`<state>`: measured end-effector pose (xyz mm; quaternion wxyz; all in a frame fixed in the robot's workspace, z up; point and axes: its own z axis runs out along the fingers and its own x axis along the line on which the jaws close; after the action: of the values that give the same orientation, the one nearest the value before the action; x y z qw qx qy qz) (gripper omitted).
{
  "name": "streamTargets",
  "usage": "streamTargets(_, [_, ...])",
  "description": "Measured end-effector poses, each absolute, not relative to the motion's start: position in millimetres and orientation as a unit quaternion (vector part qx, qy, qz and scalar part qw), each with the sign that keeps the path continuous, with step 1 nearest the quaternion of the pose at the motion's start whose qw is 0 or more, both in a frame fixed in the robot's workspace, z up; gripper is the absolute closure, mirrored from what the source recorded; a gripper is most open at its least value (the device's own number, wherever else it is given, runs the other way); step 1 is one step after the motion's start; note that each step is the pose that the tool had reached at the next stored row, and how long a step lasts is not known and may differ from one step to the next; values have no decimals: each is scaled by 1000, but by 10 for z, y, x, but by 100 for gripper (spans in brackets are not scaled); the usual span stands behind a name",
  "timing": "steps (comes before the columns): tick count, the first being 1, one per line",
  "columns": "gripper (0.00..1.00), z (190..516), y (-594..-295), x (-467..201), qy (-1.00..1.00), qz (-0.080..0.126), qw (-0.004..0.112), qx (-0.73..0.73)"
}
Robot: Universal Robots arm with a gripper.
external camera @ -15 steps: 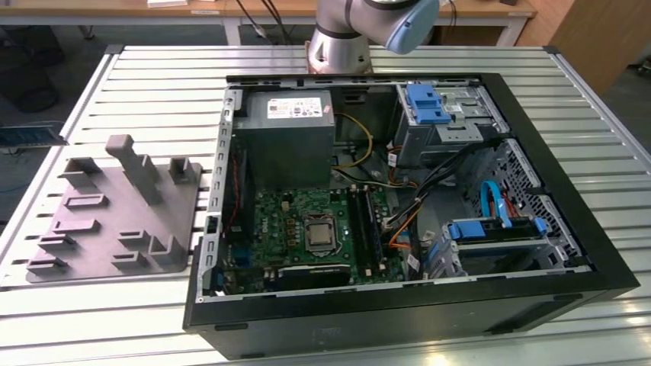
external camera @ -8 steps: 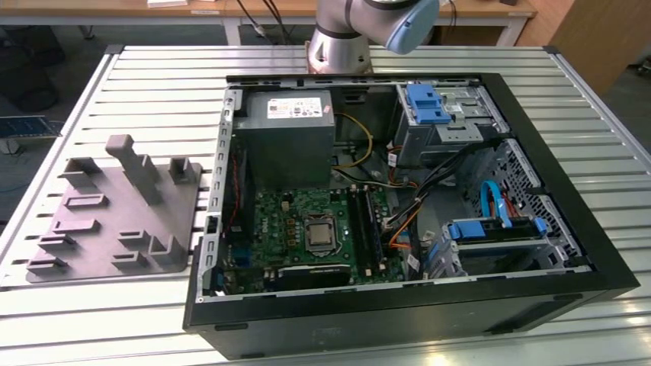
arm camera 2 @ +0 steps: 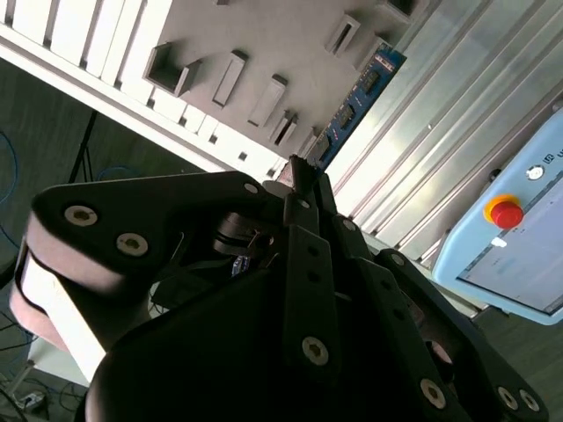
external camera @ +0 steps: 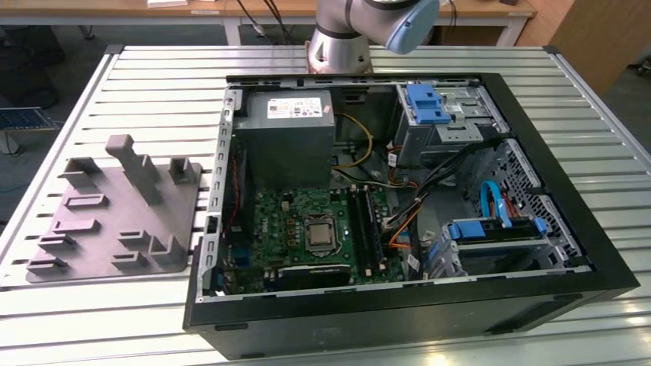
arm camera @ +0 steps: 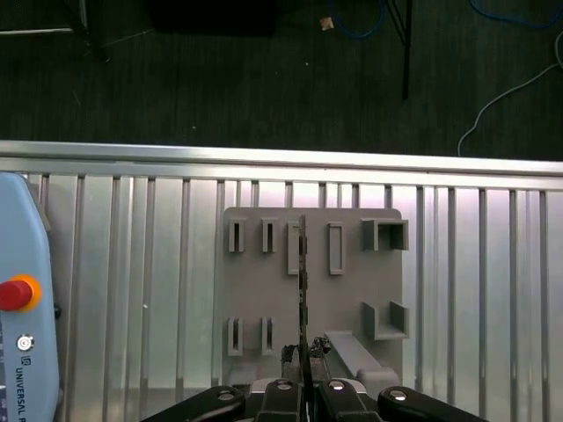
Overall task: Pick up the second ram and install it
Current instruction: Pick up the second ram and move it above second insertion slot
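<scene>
In the first wrist view the black fingers (arm camera: 290, 388) of the gripper (arm camera: 303, 374) are clamped together on the second ram (arm camera: 303, 290), which is seen edge-on as a thin dark line. The second wrist view shows its flat face, with a blue-green board and a row of black chips. Its long axis runs straight out from the fingertips, its free end pointing at the grey holder block (arm camera: 352, 290) beyond. Whether ram and block touch cannot be told from the wrist views.

The block lies on the slatted aluminium desk (arm camera: 493, 290). A pale blue teach pendant (arm camera: 22, 290) with a red stop button (arm camera: 13, 293) lies on the desk near the block. Past the desk edge is dark floor with cables (arm camera: 510, 88).

In the exterior view the holder block lies at the exterior view's left, beside the open computer case (external camera: 569, 252). Inside the case, the long black memory slots (external camera: 368, 225) lie on the green motherboard (external camera: 290, 221), hemmed in by cable bundles (external camera: 428, 191) and the grey power supply (external camera: 290, 133). Farthest back, the arm (external camera: 341, 42) rises from the desk behind the case.
</scene>
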<state>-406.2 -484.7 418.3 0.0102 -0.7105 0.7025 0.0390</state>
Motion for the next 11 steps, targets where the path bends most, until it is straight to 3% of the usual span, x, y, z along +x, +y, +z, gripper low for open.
streamTargets(3, [86, 4182, -4849, -4061, 702, 41, 12, -710])
streamTargets(6, [86, 4180, -4848, -4062, 701, 58, 30, -710])
streamTargets(11, [86, 4168, -4848, -4018, 702, 54, 25, -710])
